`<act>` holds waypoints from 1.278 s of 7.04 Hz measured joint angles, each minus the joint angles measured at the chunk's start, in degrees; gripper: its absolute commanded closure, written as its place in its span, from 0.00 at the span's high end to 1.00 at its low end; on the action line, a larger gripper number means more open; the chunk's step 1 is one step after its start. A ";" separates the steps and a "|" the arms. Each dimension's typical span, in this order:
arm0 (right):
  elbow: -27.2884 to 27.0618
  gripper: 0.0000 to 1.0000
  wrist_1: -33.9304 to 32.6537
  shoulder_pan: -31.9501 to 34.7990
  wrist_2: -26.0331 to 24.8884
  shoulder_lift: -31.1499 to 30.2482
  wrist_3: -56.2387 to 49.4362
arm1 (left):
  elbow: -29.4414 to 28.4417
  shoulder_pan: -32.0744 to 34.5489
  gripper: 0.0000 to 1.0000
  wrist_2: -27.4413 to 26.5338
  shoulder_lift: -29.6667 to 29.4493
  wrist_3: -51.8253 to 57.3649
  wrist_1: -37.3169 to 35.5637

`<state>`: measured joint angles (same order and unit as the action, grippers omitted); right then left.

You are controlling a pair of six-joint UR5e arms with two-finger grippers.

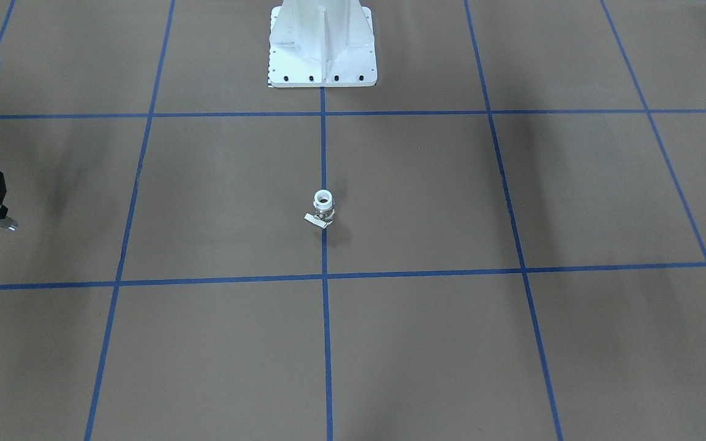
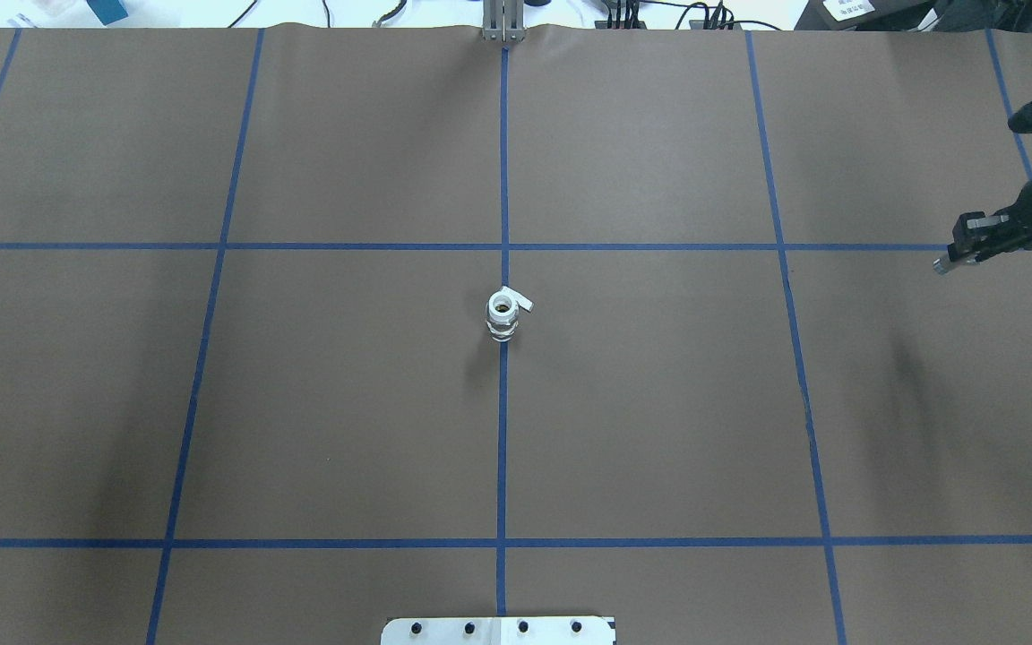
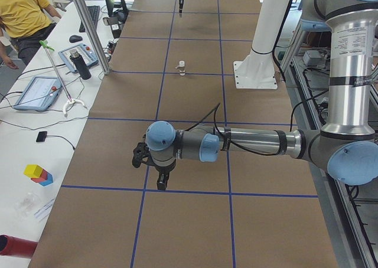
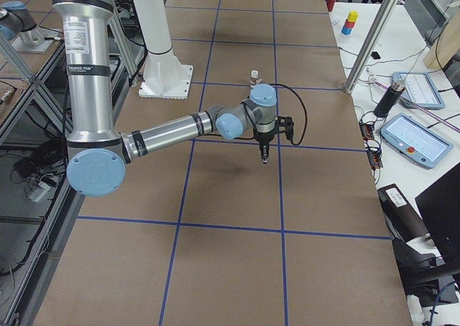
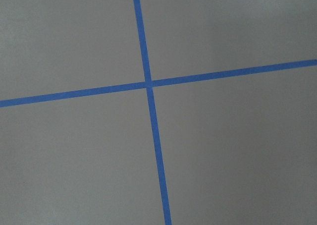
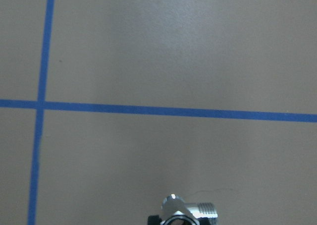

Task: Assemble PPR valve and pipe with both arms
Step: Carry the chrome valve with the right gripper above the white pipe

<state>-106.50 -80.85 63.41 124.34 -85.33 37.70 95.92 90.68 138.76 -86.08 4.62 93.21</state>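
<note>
Your tabletop point(image 2: 346, 403) is covered in flat brown sheeting, and blue tape point(image 2: 202, 358) divides it into large squares. The white bolted pedestal point(image 1: 322, 55) stands at the robot's edge, on the centre line. From the left-end camera you can see a white bench point(image 3: 18, 156) running alongside the tabletop. It carries a tablet point(image 3: 36, 92), a black bottle point(image 3: 82, 67) and coloured blocks point(image 3: 38, 175), and a person in a yellow shirt point(image 3: 23, 11) is at its far end.

Starting on the robot's left, the left pincer point(image 3: 160, 185) points down over the tabletop, close to a tape line. Its wrist camera gives you only a tape crossing and none of its fingers. Only the side camera shows it, so you cannot tell whether it is open or closed.

In the middle, the valve point(image 2: 502, 318) stands upright on the centre tape line, well apart from both arms. It has an open white ring on top and a metallic band around its waist. A small white lever point(image 2: 518, 300) sticks out to the side, toward the operators' edge.

On the right, near the overhead view's edge, the right pincer point(image 2: 962, 253) points down over the tabletop and is clamped on the pipe point(image 6: 184, 211). The pipe is a shiny chrome stub with a rounded top and a short threaded nub on one side. You see it at the bottom of the right wrist view, with a tape crossing off to its left.
</note>
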 measured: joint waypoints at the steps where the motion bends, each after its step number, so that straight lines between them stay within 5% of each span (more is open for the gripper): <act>1: -0.88 0.00 -5.03 -0.12 -0.03 4.13 1.31 | 0.09 1.35 1.00 -0.01 0.30 2.30 -0.16; 5: -0.67 0.00 -12.13 -7.33 -1.37 19.17 19.02 | 2.82 2.40 1.00 -7.39 -0.12 3.98 -3.39; 9: 0.94 0.00 -22.85 -20.29 -12.44 35.32 43.47 | 6.87 2.48 1.00 -8.31 0.55 3.83 -4.95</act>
<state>-105.57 -103.70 43.12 111.90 -50.01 81.17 102.79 93.16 130.44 -85.54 8.45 88.26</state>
